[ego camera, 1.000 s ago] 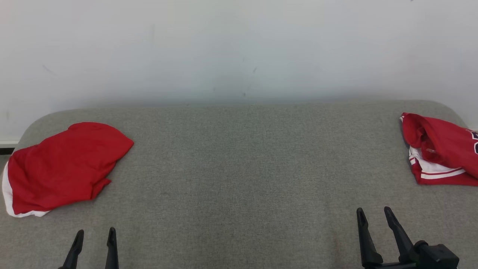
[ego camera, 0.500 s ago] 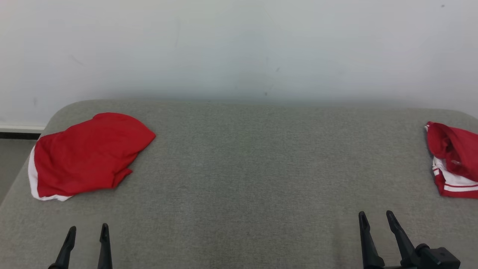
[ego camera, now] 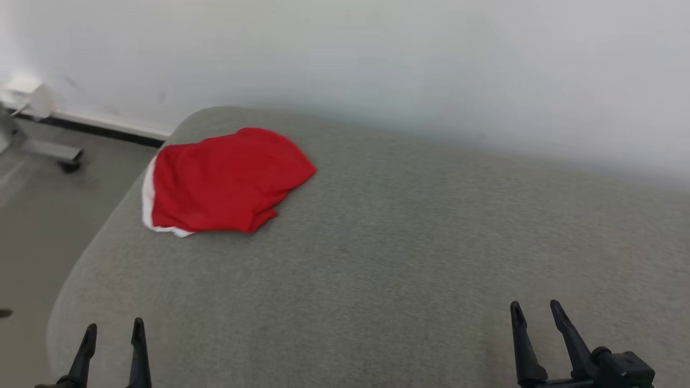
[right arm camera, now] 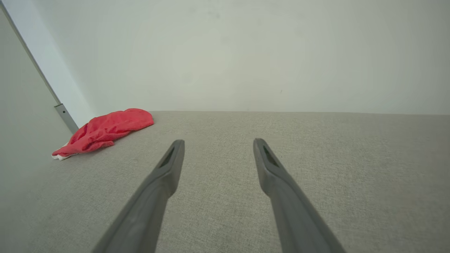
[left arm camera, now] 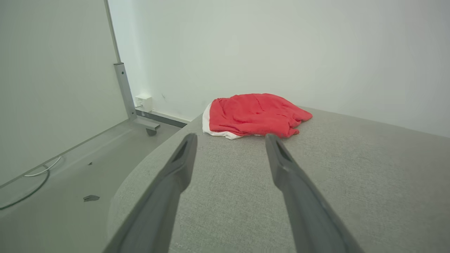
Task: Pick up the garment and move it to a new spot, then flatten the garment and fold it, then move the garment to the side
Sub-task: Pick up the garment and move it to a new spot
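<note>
A crumpled red garment [ego camera: 223,180] with a white hem lies near the left end of the grey cushioned surface [ego camera: 409,253]. The left wrist view shows the garment [left arm camera: 253,114] just beyond my left gripper [left arm camera: 230,138], which is open and empty above the surface. In the head view my left gripper [ego camera: 113,327] stands open at the lower left, well short of the garment. My right gripper [ego camera: 533,308] is open at the lower right, far from it. In the right wrist view the garment [right arm camera: 105,131] lies far to the left of my open right gripper [right arm camera: 218,142].
A white wall [ego camera: 377,59] backs the surface. Left of the surface's rounded edge [ego camera: 81,264] is bare floor [ego camera: 38,215] with a metal frame foot on a caster [left arm camera: 149,126], a white box [left arm camera: 143,102] at the wall base and a cable [left arm camera: 31,179].
The head camera has turned left: the red garment now sits nearer the picture's middle, and a second red-and-white garment at the right has gone out of frame. Both grippers stay open.
</note>
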Robot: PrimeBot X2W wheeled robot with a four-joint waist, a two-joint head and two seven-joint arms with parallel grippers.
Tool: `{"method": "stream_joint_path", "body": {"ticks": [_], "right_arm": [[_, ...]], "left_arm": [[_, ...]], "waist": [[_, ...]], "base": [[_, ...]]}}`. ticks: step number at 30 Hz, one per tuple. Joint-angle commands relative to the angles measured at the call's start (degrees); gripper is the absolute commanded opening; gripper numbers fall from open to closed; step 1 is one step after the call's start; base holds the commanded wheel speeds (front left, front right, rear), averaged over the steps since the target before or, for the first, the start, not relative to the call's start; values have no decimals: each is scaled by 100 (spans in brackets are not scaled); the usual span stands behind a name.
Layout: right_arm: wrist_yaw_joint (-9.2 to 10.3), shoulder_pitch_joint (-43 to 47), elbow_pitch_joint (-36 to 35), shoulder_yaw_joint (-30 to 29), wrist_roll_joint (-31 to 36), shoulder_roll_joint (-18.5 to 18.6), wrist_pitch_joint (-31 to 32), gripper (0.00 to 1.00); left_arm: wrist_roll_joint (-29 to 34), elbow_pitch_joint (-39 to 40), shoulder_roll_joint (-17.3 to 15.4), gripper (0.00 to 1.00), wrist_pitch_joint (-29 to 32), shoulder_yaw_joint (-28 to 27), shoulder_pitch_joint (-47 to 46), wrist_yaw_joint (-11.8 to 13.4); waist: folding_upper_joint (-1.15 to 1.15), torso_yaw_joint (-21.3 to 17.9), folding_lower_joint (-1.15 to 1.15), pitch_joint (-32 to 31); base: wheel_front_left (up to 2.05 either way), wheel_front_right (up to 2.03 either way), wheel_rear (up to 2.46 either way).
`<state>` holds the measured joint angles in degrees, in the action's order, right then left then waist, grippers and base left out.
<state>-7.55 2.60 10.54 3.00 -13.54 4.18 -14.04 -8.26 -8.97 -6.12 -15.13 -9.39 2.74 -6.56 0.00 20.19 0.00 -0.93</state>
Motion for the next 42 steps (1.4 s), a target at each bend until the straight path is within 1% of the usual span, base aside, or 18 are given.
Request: {"method": "stream_joint_path", "body": {"ticks": [1,6,8,13,18,23,27,31,32,34,38,42], "right_arm": [[15,-49,1,2,24,-9,21,100],[14,-116,4,-14,51,15,17,100],[14,-168,-10,46,70,22,54,100],[15,-307,23,151,77,76,99,100],[15,-378,69,194,41,126,97,100],[14,-336,34,16,68,153,69,100],[15,-471,-142,-155,189,229,145,100],[15,-579,-351,-368,267,360,249,100],[15,-579,-351,-368,267,360,249,100],[14,-681,-505,-493,305,439,301,100],[14,-833,-796,-793,365,546,361,100],[14,-901,-1086,-1110,425,548,363,100]], "left_arm": [[-40,-17,-9,100,0,-22,-65,15],[-33,-30,27,100,0,-35,-82,46],[-74,3,31,100,0,-115,-72,63],[-125,107,66,100,0,-260,22,105],[-135,134,85,100,0,-340,28,96],[-130,-9,55,100,0,-263,-260,59],[-222,-136,-60,100,0,-219,-817,19],[-332,-387,-229,100,11,-44,-1821,-19],[-332,-387,-229,100,11,-44,-1821,-19],[-400,-492,-340,100,13,7,-2396,-39],[-504,-697,-651,100,144,68,-3605,-50],[-661,-944,-1001,100,531,47,-4681,-66]], "waist": [[0,520,0,165],[0,882,0,226],[0,933,0,283],[0,985,0,394],[0,994,0,446],[0,954,0,505],[0,644,0,796],[0,249,0,1218],[0,249,0,1218],[0,-11,0,1501],[0,-546,0,2110],[0,-1055,0,2671]], "base": [[0,0,0],[0,0,0],[0,0,0],[0,0,0],[0,0,0],[0,0,0],[0,0,0],[0,0,0],[0,0,0],[0,0,0],[0,0,0],[0,0,0]]}}
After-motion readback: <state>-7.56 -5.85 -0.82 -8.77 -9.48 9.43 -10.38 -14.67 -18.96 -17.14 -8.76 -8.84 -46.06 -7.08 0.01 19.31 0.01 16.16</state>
